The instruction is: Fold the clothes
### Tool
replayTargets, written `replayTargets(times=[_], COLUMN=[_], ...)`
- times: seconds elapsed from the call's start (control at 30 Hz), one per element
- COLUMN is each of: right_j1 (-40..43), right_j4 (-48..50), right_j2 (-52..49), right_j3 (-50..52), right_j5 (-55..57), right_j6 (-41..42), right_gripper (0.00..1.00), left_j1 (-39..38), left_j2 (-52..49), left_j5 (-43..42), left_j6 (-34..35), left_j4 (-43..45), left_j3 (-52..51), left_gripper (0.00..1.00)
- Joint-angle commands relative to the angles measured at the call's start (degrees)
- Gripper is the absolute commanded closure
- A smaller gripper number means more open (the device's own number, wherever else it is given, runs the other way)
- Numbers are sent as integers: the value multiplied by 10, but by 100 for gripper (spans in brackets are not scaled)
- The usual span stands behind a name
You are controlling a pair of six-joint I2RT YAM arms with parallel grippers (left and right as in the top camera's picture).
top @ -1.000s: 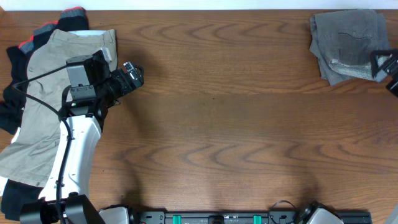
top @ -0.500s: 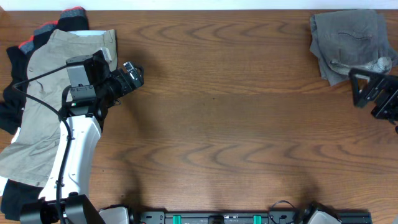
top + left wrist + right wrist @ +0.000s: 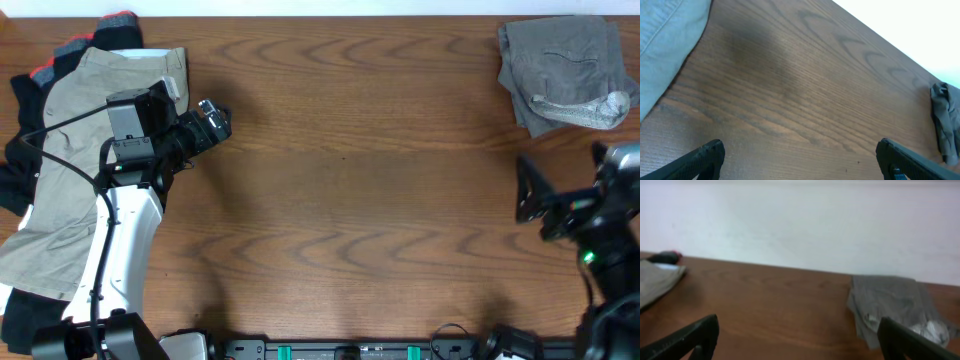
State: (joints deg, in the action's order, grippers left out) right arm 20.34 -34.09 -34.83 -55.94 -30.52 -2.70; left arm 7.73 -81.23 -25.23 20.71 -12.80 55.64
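Note:
A folded dark grey pair of shorts (image 3: 564, 72) with a pale pocket lining lies at the far right corner; it also shows in the right wrist view (image 3: 895, 307) and at the left wrist view's right edge (image 3: 945, 120). A pile of clothes lies at the left: khaki-beige shorts (image 3: 70, 160) on top, black pieces (image 3: 15, 150) and a red-banded piece (image 3: 110, 22) beneath. My left gripper (image 3: 213, 122) is open and empty just right of the pile (image 3: 799, 162). My right gripper (image 3: 532, 195) is open and empty, well in front of the grey shorts (image 3: 800, 340).
The wooden table (image 3: 350, 180) spans the view. A white wall (image 3: 800, 225) stands behind its far edge. A black rail with green clips (image 3: 350, 350) runs along the front edge.
My right gripper has moved away from the folded grey shorts and drawn back toward the front edge. The left arm has not moved.

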Motion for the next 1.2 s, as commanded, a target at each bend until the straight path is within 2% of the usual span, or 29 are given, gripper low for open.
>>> replayTargets(times=[0.0, 0.07, 0.33, 0.5, 0.7, 1.17], right_j1=[-15, -27, -96, -115, -116, -118], right_j4=[34, 59, 144, 193, 240, 240], right_j2=[54, 89, 161, 175, 212, 338], right_j3=[92, 144, 275, 336, 417, 508], right_j5=[59, 91, 201, 205, 205, 234], right_j6=[70, 103, 99, 34, 33, 33], right_gripper=[1, 1, 1, 1, 1, 1], left_j1=[2, 2, 2, 2, 2, 2], left_j2=[-2, -3, -3, -2, -3, -3], left_j5=[3, 3, 3, 3, 3, 3], left_j6=[-10, -10, -10, -10, -10, -10], left_j4=[0, 0, 0, 0, 0, 0], left_j3=[-2, -2, -2, -2, -2, -2], left_gripper=[2, 2, 2, 2, 2, 2])
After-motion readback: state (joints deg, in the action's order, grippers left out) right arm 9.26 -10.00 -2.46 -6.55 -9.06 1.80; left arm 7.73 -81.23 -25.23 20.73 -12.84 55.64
